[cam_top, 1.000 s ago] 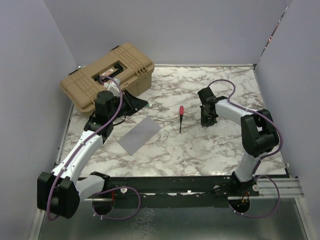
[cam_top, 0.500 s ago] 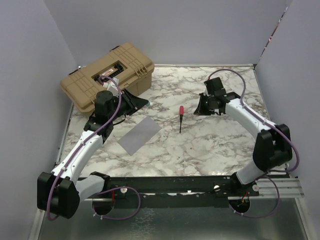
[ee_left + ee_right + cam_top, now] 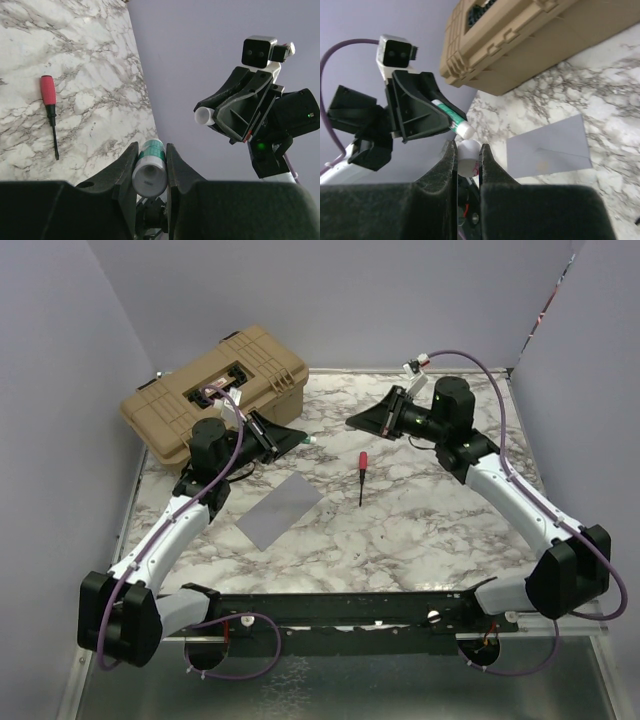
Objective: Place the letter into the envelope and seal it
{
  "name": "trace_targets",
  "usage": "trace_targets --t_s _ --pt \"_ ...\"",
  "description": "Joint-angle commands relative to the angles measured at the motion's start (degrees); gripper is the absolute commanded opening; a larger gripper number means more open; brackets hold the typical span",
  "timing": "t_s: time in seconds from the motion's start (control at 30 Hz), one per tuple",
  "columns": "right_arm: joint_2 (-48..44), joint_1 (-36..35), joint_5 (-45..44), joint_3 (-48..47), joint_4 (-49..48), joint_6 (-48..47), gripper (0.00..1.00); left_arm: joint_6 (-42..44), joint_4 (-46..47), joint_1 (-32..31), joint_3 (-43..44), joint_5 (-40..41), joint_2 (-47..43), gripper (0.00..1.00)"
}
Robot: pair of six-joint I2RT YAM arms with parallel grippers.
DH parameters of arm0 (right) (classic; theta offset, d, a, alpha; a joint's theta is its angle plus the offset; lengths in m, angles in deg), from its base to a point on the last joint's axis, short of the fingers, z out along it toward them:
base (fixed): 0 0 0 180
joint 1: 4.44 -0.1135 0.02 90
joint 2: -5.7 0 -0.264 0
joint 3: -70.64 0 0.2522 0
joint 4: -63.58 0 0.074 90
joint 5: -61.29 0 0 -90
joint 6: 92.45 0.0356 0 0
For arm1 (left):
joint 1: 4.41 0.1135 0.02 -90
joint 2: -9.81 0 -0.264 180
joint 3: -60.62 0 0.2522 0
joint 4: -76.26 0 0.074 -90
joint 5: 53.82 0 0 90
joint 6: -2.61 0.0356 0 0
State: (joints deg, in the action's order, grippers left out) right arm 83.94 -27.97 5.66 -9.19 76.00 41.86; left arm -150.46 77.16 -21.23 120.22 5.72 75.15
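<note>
Top external view: shut case [image 3: 215, 385], far left corner, contents hidden.
Envelope [image 3: 279, 509]: flat, left of the middle.
Left gripper [image 3: 290, 439]: clamped on glue stick [image 3: 149, 175].
Right gripper [image 3: 467, 147]: pinching white cap [image 3: 467, 157]; has swung up toward far edge.

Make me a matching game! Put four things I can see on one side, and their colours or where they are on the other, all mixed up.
Things: 1 screwdriver; 2 envelope; 3 case; 4 tube.
Clues: A tan, far left corner; B held in the left jaws; C red handle; D pale grey, lying flat.
Pairs: 1-C, 2-D, 3-A, 4-B.
</note>
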Motion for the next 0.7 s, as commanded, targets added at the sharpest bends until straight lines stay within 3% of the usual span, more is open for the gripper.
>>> trace_targets --t_s 0.0,0.67 --pt "3.3 -2.1 4.9 -3.8 -4.7 2.7 0.00 -2.6 4.3 0.3 0.5 -3.8 0.7 0.00" --pt "7.0 -7.9 3.9 -8.1 0.8 -3.6 0.00 -2.3 7.8 0.2 0.8 -6.5 1.4 0.00"
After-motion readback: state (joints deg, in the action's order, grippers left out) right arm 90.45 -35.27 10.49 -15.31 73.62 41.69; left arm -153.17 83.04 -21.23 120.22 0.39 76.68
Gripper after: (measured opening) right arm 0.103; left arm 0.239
